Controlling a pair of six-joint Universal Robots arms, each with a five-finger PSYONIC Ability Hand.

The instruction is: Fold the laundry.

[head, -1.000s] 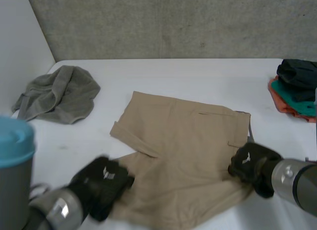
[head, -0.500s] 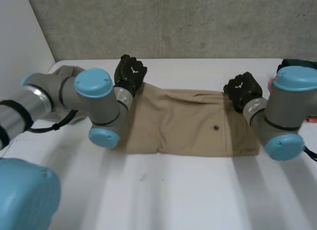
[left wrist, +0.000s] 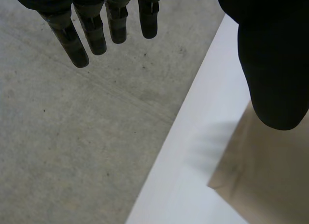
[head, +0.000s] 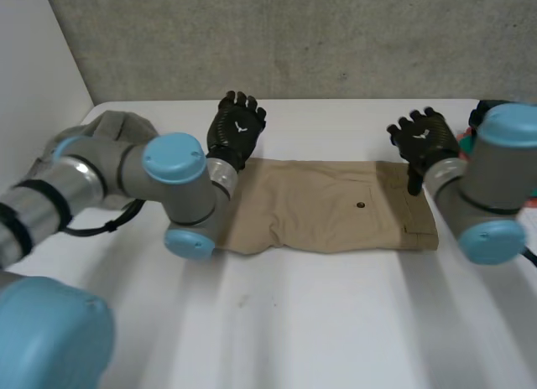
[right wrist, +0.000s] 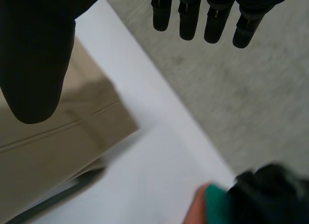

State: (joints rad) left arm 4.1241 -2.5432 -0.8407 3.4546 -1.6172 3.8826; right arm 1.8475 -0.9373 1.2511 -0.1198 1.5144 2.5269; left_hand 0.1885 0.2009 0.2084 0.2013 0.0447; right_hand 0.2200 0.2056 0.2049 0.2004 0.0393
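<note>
Tan shorts [head: 336,206] lie folded in half as a wide strip in the middle of the white table [head: 319,322]. My left hand [head: 237,129] hovers open over the strip's far left corner, fingers spread and holding nothing. My right hand [head: 426,137] hovers open over the far right corner. In the left wrist view the straight fingers [left wrist: 96,26] and thumb [left wrist: 270,64] hang above a corner of the shorts [left wrist: 270,185]. In the right wrist view the fingers [right wrist: 207,16] and thumb [right wrist: 34,55] stand apart above the shorts' waistband corner [right wrist: 48,147].
A crumpled grey cloth [head: 113,122] lies at the far left, partly behind my left arm. A pile of dark, green and orange clothes [right wrist: 260,197] sits at the table's right edge, beside my right arm. A grey wall runs behind the table.
Both hands carried the shorts' near edge over to the far edge, folding them in half. Then both let go, opened their fingers and lifted off the cloth.
</note>
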